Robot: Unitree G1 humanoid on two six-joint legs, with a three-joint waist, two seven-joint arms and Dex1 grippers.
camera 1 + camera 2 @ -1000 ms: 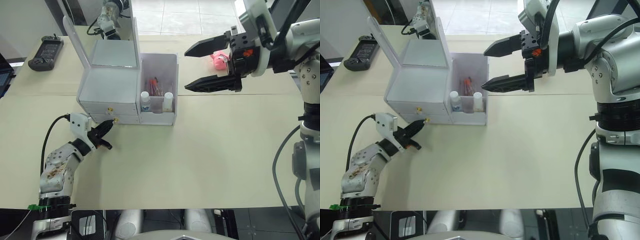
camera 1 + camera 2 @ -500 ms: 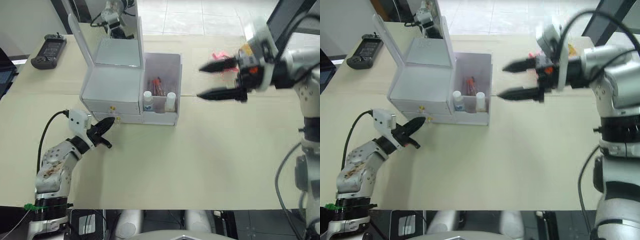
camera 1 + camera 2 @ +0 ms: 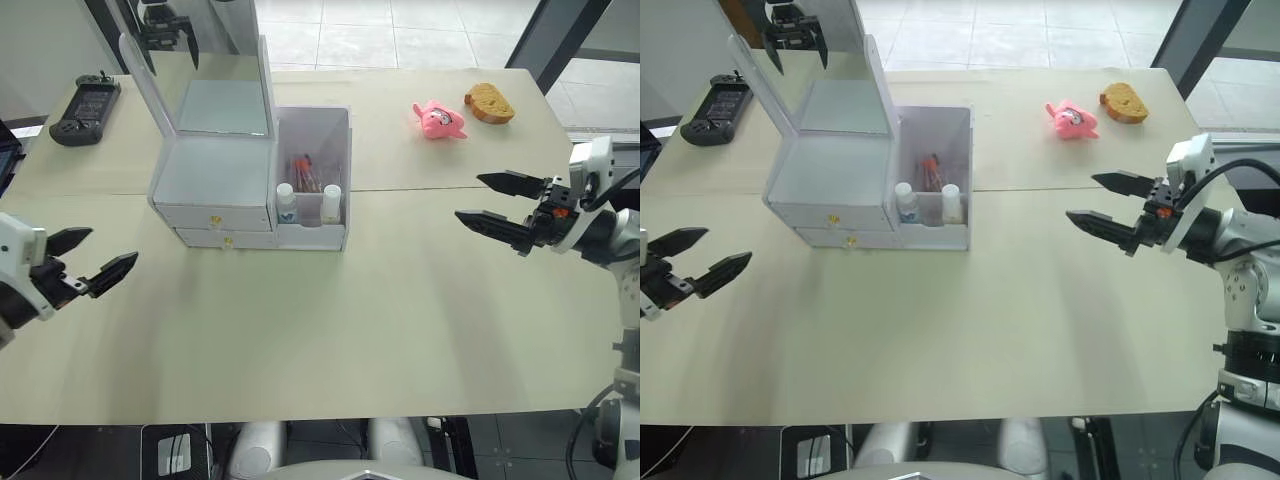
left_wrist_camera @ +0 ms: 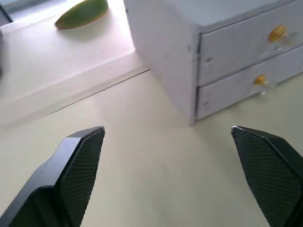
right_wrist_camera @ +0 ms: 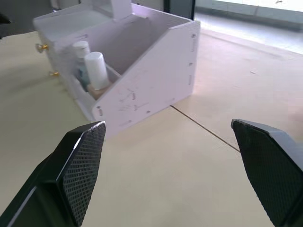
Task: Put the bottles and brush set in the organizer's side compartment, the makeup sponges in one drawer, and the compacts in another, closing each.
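We're looking at the white-grey plastic organizer [image 3: 215, 190] with its upright mirror lid; both gold-knobbed drawers [image 4: 246, 66] are sitting shut. At its 3 o'clock, the translucent side compartment [image 3: 318, 170] is holding the two white-capped bottles [image 5: 92, 68] and the pink-handled brush set [image 3: 305, 172]. Label writing is too small to read. Our left gripper [image 3: 88, 262] and right gripper [image 3: 500, 205] are hovering spread wide, gripping nothing, well apart from the box.

Beige table [image 3: 400, 300], seemingly tiled floor [image 3: 360, 40]
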